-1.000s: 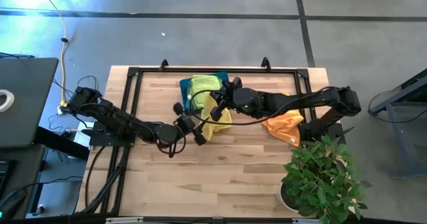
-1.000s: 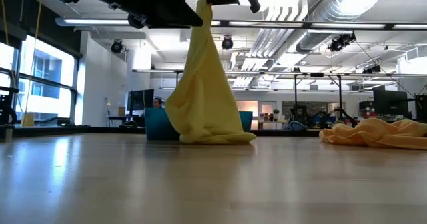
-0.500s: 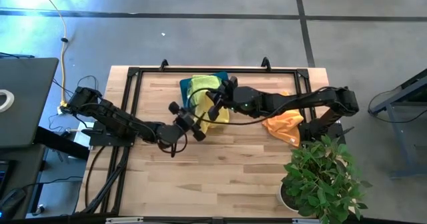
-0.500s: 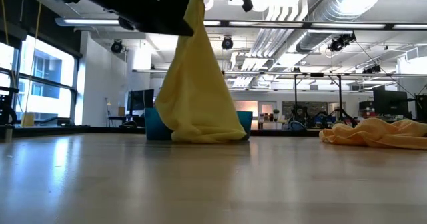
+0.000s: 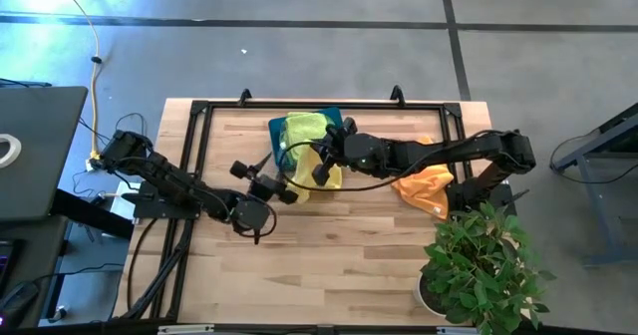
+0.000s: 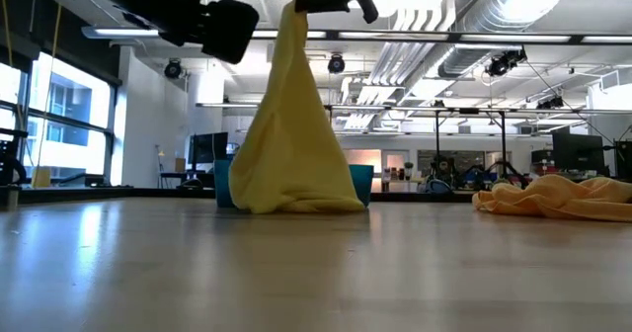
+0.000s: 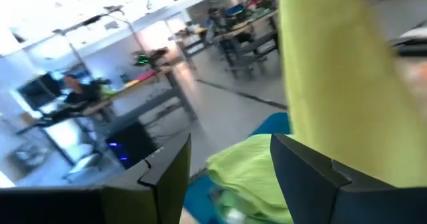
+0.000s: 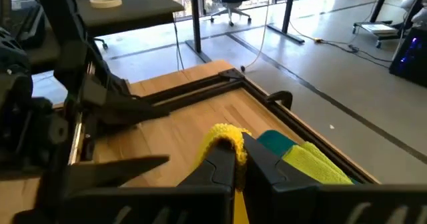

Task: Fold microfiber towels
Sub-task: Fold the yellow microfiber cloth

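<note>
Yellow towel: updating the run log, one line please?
right claw: shut, lifting soft yellow microfiber towel | left claw: open, beside it

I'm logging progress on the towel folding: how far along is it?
Nothing looks folded yet. In hand: the right gripper is shut on the yellow towel, lifting it so its bottom edge rests on the table, with the open left gripper beside it. Left: the crumpled orange towel and those in the teal bin.

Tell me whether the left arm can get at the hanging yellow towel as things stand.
Probably yes. The left gripper is open and empty, just beside the yellow towel that the right gripper holds up by its top; nothing visibly stands between them.
</note>
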{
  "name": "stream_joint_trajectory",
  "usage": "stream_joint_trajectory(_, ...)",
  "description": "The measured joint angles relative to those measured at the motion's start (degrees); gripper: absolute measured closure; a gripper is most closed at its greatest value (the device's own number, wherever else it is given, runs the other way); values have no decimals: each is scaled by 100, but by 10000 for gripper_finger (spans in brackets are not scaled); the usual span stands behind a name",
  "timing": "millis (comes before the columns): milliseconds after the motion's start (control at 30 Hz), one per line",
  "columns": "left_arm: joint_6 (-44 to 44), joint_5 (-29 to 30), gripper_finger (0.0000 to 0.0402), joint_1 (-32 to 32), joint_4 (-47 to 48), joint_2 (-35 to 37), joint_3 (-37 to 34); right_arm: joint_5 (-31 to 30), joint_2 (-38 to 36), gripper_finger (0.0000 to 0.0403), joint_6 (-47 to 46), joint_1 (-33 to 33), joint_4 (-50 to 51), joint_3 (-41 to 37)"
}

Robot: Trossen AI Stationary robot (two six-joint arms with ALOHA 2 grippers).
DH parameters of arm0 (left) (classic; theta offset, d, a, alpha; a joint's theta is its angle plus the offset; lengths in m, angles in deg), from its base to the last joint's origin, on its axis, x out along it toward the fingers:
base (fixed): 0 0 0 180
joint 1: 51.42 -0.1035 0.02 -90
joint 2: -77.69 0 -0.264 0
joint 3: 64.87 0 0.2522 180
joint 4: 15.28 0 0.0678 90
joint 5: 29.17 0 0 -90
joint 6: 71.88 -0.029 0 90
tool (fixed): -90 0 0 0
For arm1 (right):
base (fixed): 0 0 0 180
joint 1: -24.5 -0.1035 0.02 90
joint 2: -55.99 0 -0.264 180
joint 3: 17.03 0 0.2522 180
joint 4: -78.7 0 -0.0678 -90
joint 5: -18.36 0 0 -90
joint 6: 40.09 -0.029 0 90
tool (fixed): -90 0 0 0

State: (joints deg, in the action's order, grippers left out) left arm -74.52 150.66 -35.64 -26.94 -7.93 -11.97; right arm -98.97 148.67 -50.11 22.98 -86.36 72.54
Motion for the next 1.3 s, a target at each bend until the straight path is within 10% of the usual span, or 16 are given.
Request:
stream_joint_trajectory(367,1276,-2200,204,439,-103,-256,3,-566,0,400,124,4,-157,-1)
stream_joint_trajectory(600,1301,-1176,204,181,-583,-1034,2,-498,-2,400,-15,-93,-270,-2)
stream_joint_trajectory(933,783,-1569,204,-131,-895,-1521,609,-476,22,400,-4,-127,-272,0)
stream_joint_trajectory(1300,-305,-517,216,-361,-778,-1478,833,-387,96,400,130,-263,-58,-2)
